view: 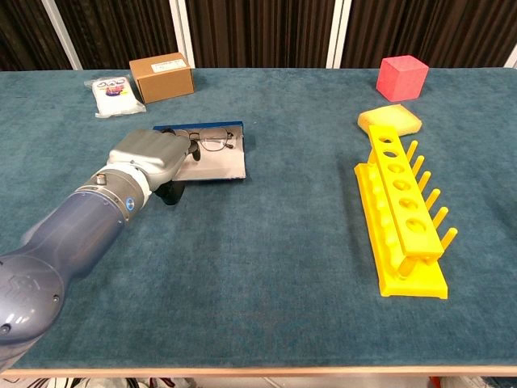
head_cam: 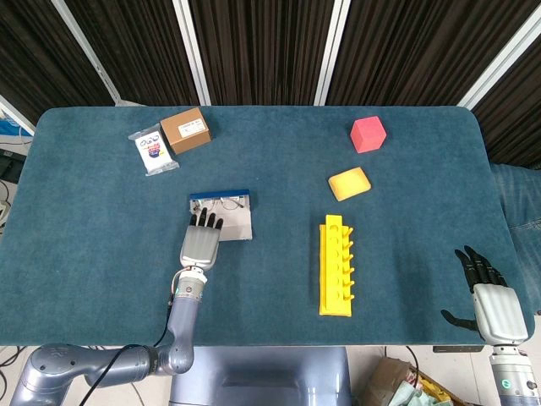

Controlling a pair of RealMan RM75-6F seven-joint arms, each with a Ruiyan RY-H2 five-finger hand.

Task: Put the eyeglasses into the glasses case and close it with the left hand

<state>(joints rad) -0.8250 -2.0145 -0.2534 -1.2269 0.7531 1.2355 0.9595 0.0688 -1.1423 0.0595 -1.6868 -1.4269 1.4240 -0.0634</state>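
Fingers (head_cam: 205,221) of the left hand (head_cam: 201,244) reach forward and lie over the near left part of the open glasses case (head_cam: 237,222); whether they touch or press the case or the glasses cannot be told from either view, and nothing is plainly pinched between them. From the chest view the left hand (view: 149,158) sits palm down at the case's left edge, with the eyeglasses (view: 212,142) just beyond its fingertips. The eyeglasses (head_cam: 221,203) rest inside the case, toward its far side, next to the blue lid edge. The case (view: 218,162) lies flat and open on the blue table (head_cam: 101,254).

Nearest the robot on the other side, the right hand (head_cam: 489,296) hangs at the near right corner of the table, its fingers spread apart and holding nothing; it shows only in the head view.

Right of center stands a yellow rack (head_cam: 336,266) with a row of holes and pegs, running from near to far. In the chest view the rack (view: 401,218) fills the right middle of the table, well apart from the case.

Just beyond the rack lies a yellow sponge (head_cam: 350,183), and farther still a pink block (head_cam: 368,134). On the far left sit a brown cardboard box (head_cam: 185,129) and, just beside it, a small white packet (head_cam: 153,151).
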